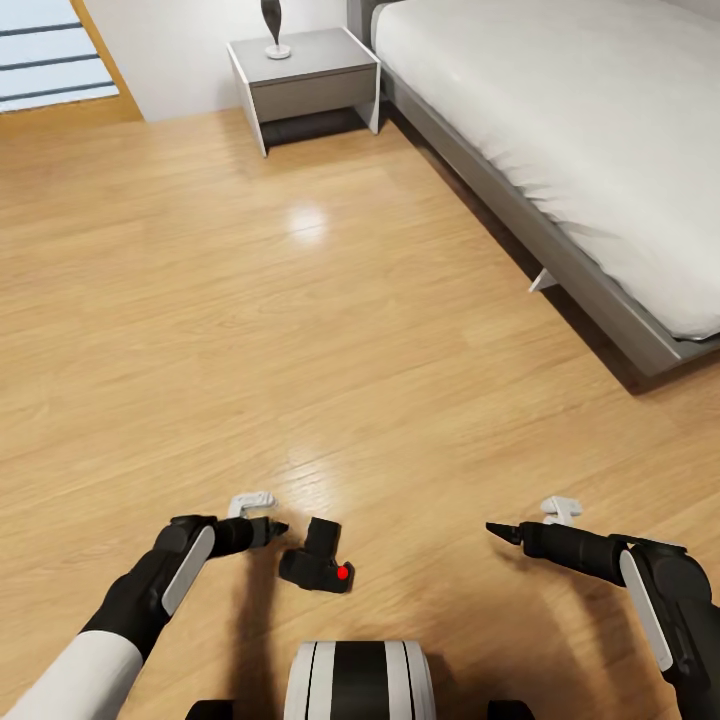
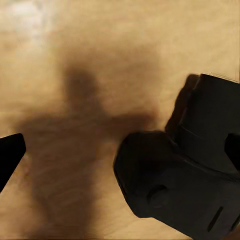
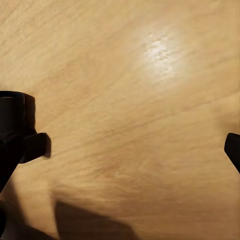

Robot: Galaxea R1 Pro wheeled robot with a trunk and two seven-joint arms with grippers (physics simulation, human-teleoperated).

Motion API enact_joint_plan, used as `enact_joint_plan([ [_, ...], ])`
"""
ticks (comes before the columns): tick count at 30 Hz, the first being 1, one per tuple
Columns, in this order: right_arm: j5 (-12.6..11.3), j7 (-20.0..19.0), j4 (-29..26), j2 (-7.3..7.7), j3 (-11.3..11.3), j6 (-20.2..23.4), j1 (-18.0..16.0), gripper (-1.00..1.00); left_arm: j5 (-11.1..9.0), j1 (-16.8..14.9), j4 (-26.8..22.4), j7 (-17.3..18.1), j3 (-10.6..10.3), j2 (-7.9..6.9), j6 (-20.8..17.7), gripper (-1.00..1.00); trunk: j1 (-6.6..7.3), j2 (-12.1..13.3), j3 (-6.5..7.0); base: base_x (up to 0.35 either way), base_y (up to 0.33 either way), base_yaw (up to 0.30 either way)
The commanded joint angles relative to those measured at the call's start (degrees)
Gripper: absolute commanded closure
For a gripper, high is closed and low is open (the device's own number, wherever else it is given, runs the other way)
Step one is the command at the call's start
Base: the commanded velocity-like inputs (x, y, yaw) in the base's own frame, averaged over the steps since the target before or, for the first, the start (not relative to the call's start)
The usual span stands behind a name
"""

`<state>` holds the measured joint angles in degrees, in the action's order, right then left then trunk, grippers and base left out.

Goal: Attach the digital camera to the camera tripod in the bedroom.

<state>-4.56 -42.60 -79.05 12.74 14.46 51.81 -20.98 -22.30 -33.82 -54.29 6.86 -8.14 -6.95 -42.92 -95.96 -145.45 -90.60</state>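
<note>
stretching across the head view, one wood plank floor (image 1: 250, 330) is carrying everything, with one grey-framed bed (image 1: 560, 150) lying along the right and one grey nightstand (image 1: 305, 75) sitting against the far wall beside it. one digital camera (image 1: 318, 563) is lying on the floor just ahead of the robot's base, tipped over with its red dot facing up and toward the robot. two grippers are hanging low on either side of it. the left gripper (image 1: 275, 527) is sitting just beside the camera, and in its wrist view the fingers (image 2: 10, 155) are standing spread, with the camera (image 2: 185, 185) lying off-centre toward one of them and nothing pinched. the right gripper (image 1: 500, 530) is hovering well apart from the camera, fingers (image 3: 22, 145) spread wide over bare boards. judging from here, closing now is risking one finger nudging the rounded body and sliding it away, because the camera is not sitting centred in the gap.
</note>
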Motion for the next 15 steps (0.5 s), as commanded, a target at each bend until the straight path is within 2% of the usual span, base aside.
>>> enact_joint_plan([
  [1, -0.5, 0.1, 0.0, 0.00, 0.0, 0.5, 0.0, -1.00, 0.1, 0.0, -1.1, 0.3, -0.1, -0.86, -0.2, -1.00, 0.01, 0.0, -0.03, 0.000, 0.000, 0.000],
  [6, -0.5, 0.1, 0.0, 0.00, 0.0, 0.4, 0.0, -1.00, 0.0, 0.0, -6.3, 2.0, -0.5, -4.64, -0.2, -1.00, 0.01, 0.0, -0.03, 0.000, 0.000, 0.000],
  [9, -0.5, 0.1, 0.0, 0.00, 0.0, 0.4, 0.0, -1.00, 0.0, 0.0, -8.2, 3.4, -1.9, -6.25, -0.1, -1.00, 0.01, 0.0, -0.03, 0.000, 0.000, 0.000],
  [15, -0.5, 0.1, 0.0, 0.00, 0.0, 0.4, 0.0, -1.00, 0.2, 0.0, -8.2, 3.7, -3.6, -7.02, 0.0, -1.00, 0.01, 0.0, -0.03, 0.000, 0.000, 0.000],
])
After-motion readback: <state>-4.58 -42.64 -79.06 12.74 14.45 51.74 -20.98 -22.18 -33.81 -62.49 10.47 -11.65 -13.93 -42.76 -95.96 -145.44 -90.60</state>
